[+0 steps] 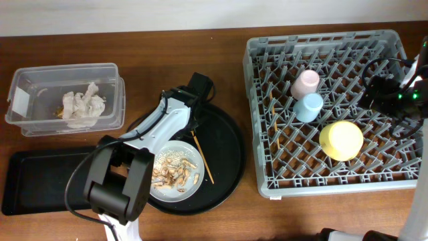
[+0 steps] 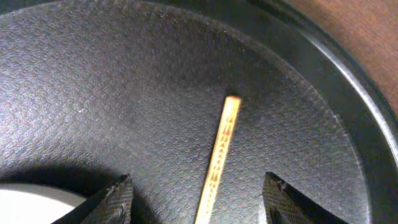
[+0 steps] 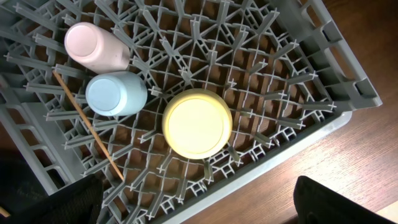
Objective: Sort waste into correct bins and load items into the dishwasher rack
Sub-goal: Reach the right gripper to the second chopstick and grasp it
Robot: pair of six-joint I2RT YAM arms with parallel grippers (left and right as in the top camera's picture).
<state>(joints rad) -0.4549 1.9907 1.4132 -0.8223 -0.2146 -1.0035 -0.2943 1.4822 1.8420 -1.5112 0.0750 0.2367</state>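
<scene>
Squarely between the left fingers (image 2: 118, 198), wide apart, one wooden chopstick (image 2: 221, 149) on the round black tray (image 2: 124, 93)

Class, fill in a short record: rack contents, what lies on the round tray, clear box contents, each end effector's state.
Rack: pink cup, blue cup, yellow-green bowl, one chopstick
Round tray: plate with food scraps, other chopstick
Clear box: crumpled napkins
Left end effector: open, straddling the other chopstick
Right end effector: open, holding nothing
</scene>
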